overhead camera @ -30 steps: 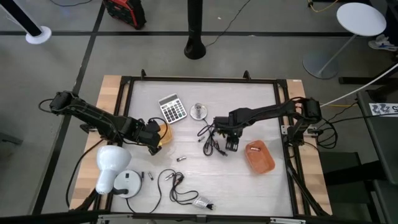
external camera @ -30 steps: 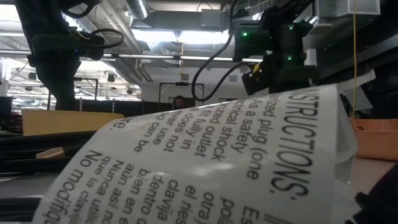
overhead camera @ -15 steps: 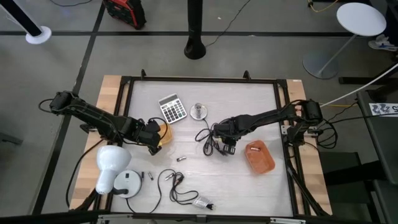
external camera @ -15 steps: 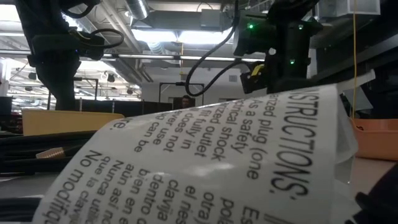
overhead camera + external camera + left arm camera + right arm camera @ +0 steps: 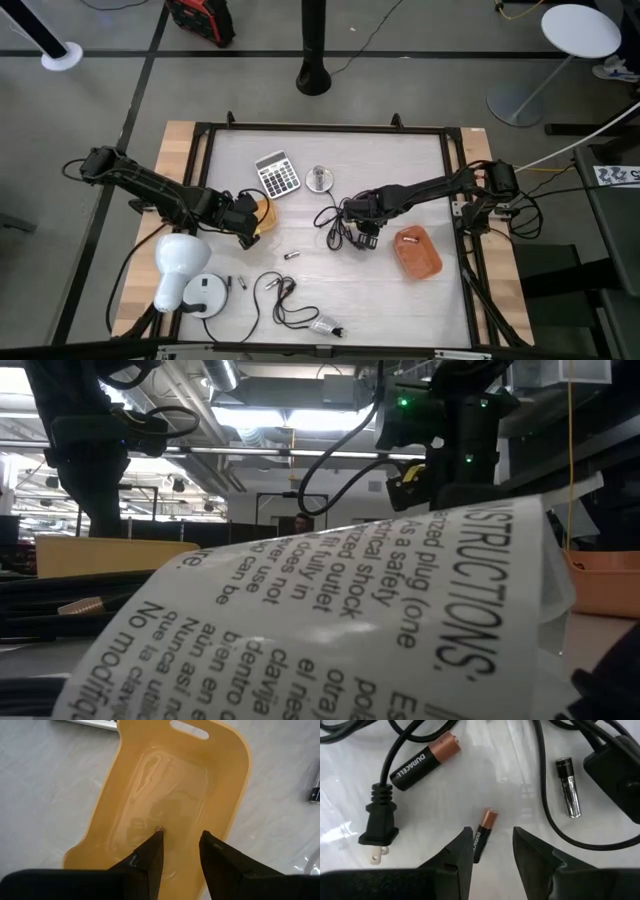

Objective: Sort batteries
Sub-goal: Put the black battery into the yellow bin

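Hovering over the tangle of black cables [image 5: 340, 232] near the middle of the table [image 5: 400, 165], the right gripper [image 5: 489, 851] has its fingers parted and empty, one either side of a slim copper-topped battery [image 5: 482, 834] lying on the tabletop; that straddle looks chosen so the jaws can close across the battery's width rather than its ends. Just beside that battery, farther out from the gripper, a thicker battery [image 5: 424, 761] lies against a cable, and a silvery battery [image 5: 569, 787] rests inside a cable loop next to a black rectangular connector, so the cords crowd the pick and could snag. The orange tray [image 5: 417, 250] sits close to the cable tangle on the right arm's side, a short carry away. The left gripper [image 5: 180, 845] waits on the opposite side of the tangle, fingers a narrow gap apart and holding nothing, poised over the yellow tray [image 5: 170, 795], apparently the second sorting bin; another battery [image 5: 291, 256] lies loose between the trays.
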`<state>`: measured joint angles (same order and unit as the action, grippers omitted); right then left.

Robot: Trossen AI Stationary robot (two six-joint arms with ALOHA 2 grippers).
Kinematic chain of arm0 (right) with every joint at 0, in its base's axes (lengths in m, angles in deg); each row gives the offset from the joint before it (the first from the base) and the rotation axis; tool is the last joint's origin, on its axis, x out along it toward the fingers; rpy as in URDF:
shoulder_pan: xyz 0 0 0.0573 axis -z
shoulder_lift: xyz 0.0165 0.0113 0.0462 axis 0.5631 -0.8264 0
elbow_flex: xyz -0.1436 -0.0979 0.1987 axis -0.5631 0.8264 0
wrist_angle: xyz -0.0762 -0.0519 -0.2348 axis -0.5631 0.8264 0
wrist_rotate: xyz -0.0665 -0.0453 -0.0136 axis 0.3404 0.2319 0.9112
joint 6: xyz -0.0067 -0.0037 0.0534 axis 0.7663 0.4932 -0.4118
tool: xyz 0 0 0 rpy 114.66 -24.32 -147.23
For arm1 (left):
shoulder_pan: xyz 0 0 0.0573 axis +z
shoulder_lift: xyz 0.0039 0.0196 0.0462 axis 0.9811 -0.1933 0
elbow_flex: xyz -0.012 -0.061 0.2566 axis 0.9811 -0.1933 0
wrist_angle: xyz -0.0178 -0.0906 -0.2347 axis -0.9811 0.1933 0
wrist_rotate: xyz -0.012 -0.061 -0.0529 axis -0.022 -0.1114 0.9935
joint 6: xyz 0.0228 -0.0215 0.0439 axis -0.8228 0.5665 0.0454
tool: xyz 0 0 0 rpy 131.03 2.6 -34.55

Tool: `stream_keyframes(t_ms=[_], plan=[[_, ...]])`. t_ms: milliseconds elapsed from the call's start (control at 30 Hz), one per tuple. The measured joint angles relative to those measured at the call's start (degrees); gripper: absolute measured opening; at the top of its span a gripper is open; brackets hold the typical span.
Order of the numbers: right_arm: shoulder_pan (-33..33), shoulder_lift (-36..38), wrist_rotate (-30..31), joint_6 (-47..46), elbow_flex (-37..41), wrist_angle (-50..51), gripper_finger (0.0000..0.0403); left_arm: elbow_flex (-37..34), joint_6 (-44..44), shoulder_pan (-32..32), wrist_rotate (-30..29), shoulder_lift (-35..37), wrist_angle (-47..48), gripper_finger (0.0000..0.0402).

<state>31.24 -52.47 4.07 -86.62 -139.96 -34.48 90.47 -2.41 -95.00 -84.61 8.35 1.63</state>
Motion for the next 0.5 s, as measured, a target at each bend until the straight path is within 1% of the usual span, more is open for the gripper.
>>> stream_keyframes(t_ms=[200, 500], plan=[[0.0, 0.0, 2.7, -1.5, 0.0, -0.3, 0.0133, 0.0, 0.0, 0.0, 0.0, 0.0, 0.0, 0.0116], [0.0, 0.0, 2.3, -2.3, 0.0, -1.0, 0.0133, 0.0, 0.0, 0.0, 0.0, 0.0, 0.0, 0.0116]])
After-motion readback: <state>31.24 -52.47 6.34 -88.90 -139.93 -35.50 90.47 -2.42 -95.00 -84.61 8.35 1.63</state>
